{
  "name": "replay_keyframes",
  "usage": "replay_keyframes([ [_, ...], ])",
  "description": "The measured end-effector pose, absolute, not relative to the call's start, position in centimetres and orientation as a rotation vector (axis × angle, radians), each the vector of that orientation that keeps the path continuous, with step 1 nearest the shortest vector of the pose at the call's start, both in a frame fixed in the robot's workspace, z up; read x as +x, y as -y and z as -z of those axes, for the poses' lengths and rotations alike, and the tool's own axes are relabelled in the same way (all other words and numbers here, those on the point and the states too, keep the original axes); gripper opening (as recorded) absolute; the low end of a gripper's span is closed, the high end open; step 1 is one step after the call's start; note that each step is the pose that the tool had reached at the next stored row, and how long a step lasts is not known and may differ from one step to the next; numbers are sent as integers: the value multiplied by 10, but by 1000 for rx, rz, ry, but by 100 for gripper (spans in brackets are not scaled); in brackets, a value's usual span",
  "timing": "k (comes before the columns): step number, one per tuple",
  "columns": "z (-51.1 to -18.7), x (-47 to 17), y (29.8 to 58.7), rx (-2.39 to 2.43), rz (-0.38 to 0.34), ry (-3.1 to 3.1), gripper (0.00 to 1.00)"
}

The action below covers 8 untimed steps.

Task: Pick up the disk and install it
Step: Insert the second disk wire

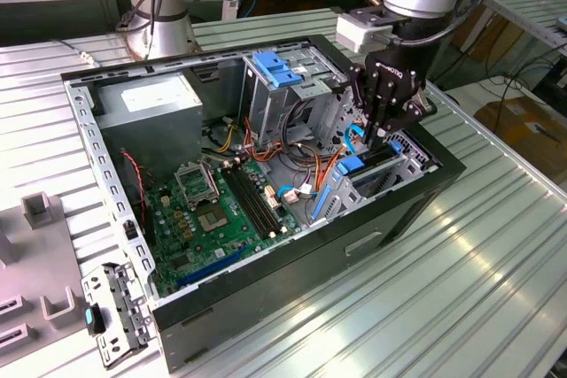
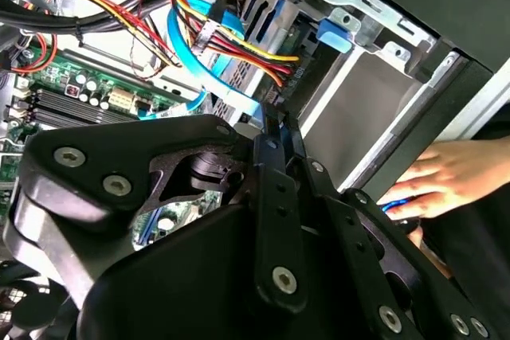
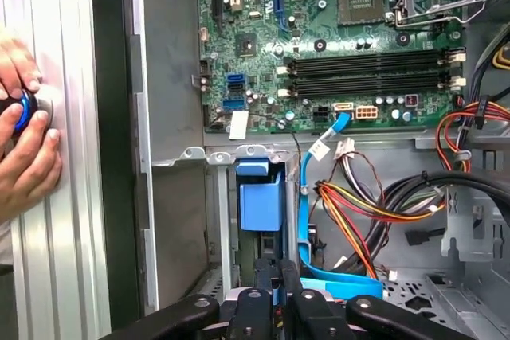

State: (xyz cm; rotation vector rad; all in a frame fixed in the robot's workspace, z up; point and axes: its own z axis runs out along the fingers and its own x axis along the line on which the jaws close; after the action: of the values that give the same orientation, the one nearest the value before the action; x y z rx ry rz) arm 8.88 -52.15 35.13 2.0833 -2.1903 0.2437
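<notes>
Hanging at right-centre of the exterior view, the black gripper (image 1: 387, 130) pinches, jaws pressed together, the blue-railed black disk (image 1: 365, 165) standing lengthwise in its bay directly beneath.

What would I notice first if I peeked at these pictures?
An open computer case on a ribbed metal table, its green motherboard bare inside. The black gripper reaches into the drive bay at the exterior view's right, among orange and blue cables. A person's hand rests beside the case in both wrist views.
</notes>
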Motion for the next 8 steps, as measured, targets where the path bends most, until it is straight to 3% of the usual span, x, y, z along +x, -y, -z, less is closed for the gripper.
replay_keyframes([
  [8, -349, 84, 550, 2175, -108, 2300, 16],
])
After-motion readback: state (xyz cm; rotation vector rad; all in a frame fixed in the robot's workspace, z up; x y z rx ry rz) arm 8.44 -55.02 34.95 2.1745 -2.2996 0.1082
